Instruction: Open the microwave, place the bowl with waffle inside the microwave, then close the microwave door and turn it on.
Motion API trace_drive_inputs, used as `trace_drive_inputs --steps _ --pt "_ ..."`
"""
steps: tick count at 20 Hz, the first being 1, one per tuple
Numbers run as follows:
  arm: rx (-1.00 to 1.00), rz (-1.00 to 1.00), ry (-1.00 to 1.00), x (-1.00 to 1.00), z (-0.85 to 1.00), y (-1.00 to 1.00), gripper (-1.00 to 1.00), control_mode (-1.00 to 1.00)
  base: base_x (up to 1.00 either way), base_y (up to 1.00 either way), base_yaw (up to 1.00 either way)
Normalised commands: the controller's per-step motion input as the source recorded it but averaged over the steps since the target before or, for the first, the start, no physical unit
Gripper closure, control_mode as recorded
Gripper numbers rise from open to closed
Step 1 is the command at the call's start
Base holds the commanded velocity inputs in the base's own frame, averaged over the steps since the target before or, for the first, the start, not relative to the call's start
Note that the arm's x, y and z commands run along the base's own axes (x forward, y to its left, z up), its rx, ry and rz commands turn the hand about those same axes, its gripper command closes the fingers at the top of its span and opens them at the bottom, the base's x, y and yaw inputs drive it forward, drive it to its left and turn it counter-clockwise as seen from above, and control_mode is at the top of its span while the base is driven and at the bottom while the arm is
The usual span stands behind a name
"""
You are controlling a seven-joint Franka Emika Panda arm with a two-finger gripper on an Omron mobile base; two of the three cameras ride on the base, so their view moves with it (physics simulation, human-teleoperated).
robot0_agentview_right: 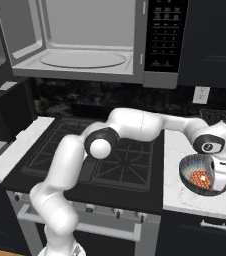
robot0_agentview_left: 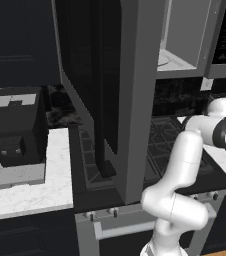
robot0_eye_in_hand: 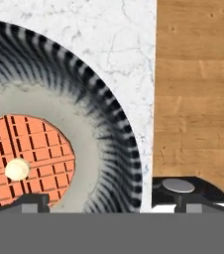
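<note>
Dim, even, sharp rendered light.

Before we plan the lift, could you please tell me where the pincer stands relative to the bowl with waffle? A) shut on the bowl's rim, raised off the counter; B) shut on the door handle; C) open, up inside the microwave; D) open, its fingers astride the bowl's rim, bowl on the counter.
D: the hand view shows the pincer open, one finger inside the bowl with waffle, one outside its rim, bowl resting on the marble counter.
</note>
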Motion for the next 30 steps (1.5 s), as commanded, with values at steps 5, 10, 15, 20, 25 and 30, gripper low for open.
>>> trace_drive_inputs --steps 5,10,15,20,25,30 --pt "0.00 0.00 0.00 0.00 -0.17 0.00 -1.00 -1.00 0.00 0.00 0.00" --pt "0.00 0.00 0.00 0.00 -0.34 0.00 -1.00 -1.00 0.00 0.00 0.00" --pt "0.00 0.00 -0.06 0.00 -0.34 0.00 -1.00 -1.00 0.00 0.00 0.00" --pt "0.01 0.00 -0.19 0.00 -0.16 0.01 -1.00 -1.00 0.00 0.00 0.00" --pt "0.00 0.00 -0.03 0.05 -0.02 0.01 1.00 -1.00 0.00 0.00 0.00" --pt "0.00 0.00 0.00 0.00 0.00 0.04 1.00 -1.00 0.00 0.00 0.00"
